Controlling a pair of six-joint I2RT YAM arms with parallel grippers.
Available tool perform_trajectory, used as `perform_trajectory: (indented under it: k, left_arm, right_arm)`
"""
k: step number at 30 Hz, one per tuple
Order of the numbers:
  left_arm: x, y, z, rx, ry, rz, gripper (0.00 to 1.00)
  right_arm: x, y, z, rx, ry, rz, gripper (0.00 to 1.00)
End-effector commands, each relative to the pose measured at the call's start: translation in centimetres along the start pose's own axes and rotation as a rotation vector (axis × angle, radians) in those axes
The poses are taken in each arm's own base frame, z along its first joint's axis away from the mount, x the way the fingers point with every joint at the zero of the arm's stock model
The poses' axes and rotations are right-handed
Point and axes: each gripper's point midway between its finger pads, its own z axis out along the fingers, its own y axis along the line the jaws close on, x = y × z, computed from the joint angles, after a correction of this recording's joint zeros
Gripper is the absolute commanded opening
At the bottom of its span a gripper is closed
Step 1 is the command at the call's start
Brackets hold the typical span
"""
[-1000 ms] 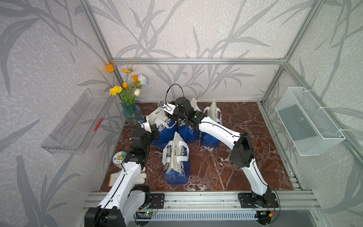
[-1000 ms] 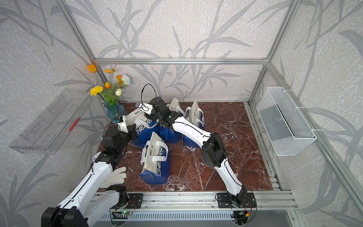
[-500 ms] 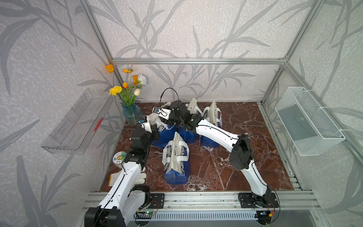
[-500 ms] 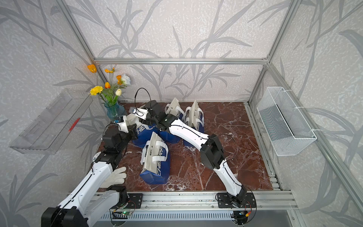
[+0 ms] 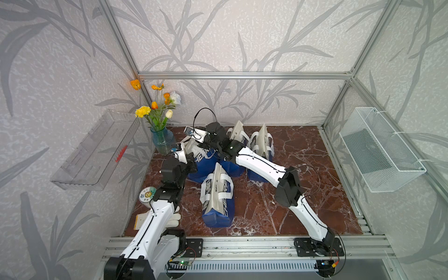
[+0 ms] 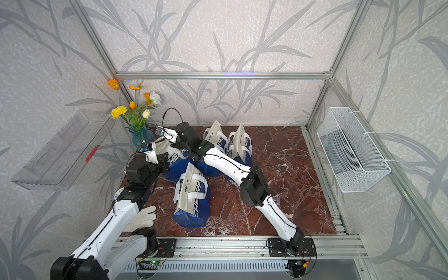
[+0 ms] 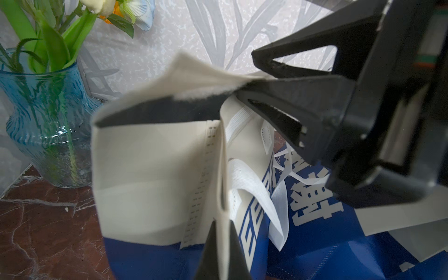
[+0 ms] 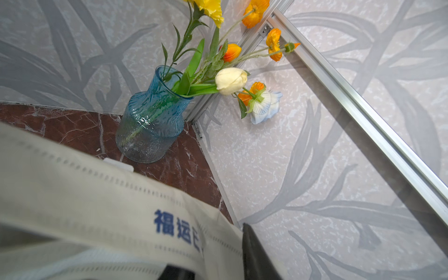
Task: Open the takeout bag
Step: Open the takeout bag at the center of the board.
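The takeout bag [image 5: 203, 161] [image 6: 174, 161], blue below and cream above, stands at the back left of the marble table. My left gripper [image 7: 223, 229] [image 5: 186, 155] is shut on its near cream flap. My right gripper [image 8: 211, 252] [image 7: 253, 81] [image 5: 202, 145] is open at the opposite flap [image 8: 84, 194]. In the left wrist view the two flaps stand apart, with a dark gap [image 7: 155, 111] between them at the bag's mouth. The bag's white handles [image 7: 249, 179] hang down its side.
A blue glass vase [image 5: 163, 143] of flowers stands just left of the bag, in the corner. Another bag [image 5: 217, 196] lies in front, and more bags [image 5: 261, 145] stand at the back. A tape roll [image 5: 146, 194] and a white glove [image 5: 173, 218] lie near the left arm. A wire basket [image 5: 378, 150] hangs on the right wall.
My right gripper has shifted left toward the vase and its jaws are still open at the far flap. The left gripper has kept its hold.
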Motion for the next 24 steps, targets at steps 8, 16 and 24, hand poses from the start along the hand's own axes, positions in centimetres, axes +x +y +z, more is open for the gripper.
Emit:
perform_trajectory:
  k: [8,16,24]
  left_arm:
    - [0.1,-0.2,-0.3,0.005,-0.002,0.021,0.0]
    - [0.3,0.1,-0.1,-0.006,0.003,0.014,0.0]
    - [2.3,5.1,0.4,-0.286,0.087,-0.026,0.0]
  right_arm:
    - [3.0,-0.4,1.6,0.043,0.085,-0.014,0.32]
    - [3.4,-3.3,2.1,0.121,0.083,0.025,0.03]
    - [1.4,-7.6,-0.2,0.235,0.107,-0.157,0.0]
